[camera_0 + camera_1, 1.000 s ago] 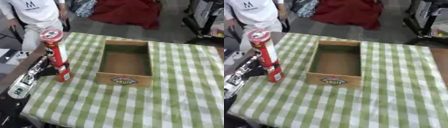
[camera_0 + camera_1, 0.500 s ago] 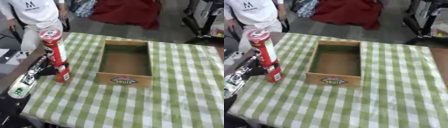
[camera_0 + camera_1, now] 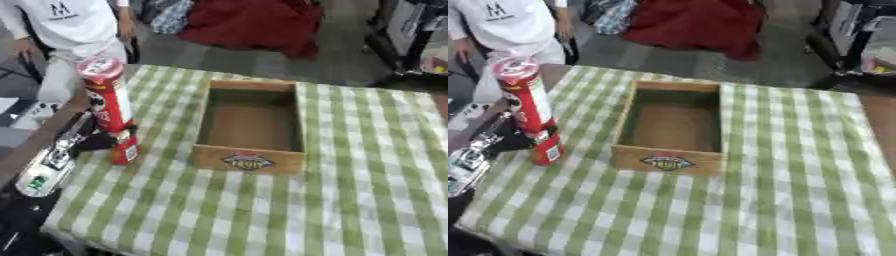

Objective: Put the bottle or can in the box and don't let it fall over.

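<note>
Left eye view first: we see the left robot hand (image 3: 98,141) wrapped round the lower part of the can (image 3: 109,110), which stands upright at the counter's (image 3: 367,190) left edge, just beside the box (image 3: 249,125). Nothing has shifted over the last second; can and hand sit where they were, so we judge the lift hasn't begun. The box lies open and empty, mid-counter. Our right robot hand shows nowhere. Tall and narrow, that can could tip easily.
</note>
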Controlling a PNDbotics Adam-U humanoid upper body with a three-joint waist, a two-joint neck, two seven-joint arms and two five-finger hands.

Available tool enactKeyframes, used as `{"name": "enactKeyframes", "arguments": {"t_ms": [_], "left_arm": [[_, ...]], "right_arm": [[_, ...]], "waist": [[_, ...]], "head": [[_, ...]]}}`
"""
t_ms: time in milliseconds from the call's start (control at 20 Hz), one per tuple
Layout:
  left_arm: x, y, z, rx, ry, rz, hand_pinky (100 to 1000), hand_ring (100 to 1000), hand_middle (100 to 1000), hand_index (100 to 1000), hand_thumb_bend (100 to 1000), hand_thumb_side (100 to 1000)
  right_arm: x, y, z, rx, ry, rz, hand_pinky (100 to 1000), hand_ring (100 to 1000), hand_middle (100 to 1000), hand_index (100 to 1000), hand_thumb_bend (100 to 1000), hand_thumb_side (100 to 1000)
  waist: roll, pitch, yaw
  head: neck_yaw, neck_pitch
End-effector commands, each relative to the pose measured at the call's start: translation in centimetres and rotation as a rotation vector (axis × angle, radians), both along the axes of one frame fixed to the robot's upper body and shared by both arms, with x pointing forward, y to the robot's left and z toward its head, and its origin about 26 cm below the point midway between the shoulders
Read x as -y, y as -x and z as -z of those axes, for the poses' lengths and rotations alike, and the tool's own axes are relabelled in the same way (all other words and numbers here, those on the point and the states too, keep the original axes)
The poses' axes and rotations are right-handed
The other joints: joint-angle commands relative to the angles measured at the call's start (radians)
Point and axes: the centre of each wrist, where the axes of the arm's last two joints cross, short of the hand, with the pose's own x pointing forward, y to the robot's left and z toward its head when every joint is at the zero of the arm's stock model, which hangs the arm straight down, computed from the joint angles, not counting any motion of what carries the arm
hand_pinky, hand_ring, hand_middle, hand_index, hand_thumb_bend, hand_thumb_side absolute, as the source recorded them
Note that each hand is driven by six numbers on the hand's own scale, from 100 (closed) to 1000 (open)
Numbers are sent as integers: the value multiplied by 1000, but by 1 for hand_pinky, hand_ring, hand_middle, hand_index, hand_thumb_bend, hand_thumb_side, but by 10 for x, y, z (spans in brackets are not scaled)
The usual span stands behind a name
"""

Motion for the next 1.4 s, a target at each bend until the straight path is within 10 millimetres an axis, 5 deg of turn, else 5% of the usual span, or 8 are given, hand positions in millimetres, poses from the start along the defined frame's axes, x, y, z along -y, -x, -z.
{"name": "enactKeyframes", "arguments": {"t_ms": [50,1400], "left_arm": [[-4,-3,-14,36,-14,-7,964,530,552,640,100,136],[0,-5,-29,129,17,-44,901,461,477,520,100,145]], "right_arm": [[2,2,-11,30,16,2,824,763,760,827,100,728],[2,2,-12,32,18,0,830,763,761,826,100,726]], "waist": [[0,-11,0],[0,-13,0]], "head": [[2,-13],[-5,-9]]}}
